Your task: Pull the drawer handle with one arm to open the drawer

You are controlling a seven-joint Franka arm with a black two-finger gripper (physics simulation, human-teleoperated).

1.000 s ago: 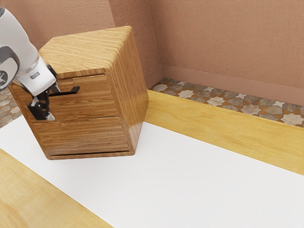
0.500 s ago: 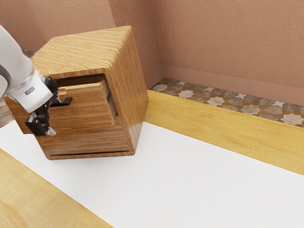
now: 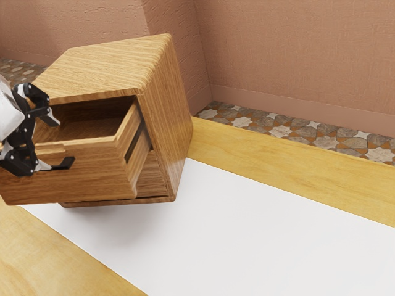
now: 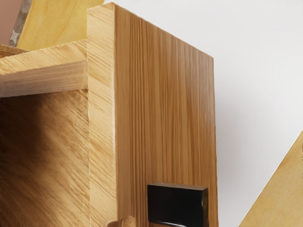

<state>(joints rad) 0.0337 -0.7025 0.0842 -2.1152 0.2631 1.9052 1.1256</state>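
Drawer (image 3: 80, 176): upper one, drawn well out of the cabinet (image 3: 163, 105).
Handle (image 3: 60, 163): black bar on the drawer front, on the face turned away from the cabinet.
Gripper (image 3: 28, 165): at the handle; fingers spread wide open, not clamped on it, contact hard to read.
Risk: further pull could strip the drawer from the cabinet or drag the cabinet across the desk (image 3: 247, 234); a slanted pull could slip the handle.

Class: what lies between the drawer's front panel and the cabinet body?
The drawer's side wall and its open interior bridge the front panel and the cabinet, seen in the exterior view.
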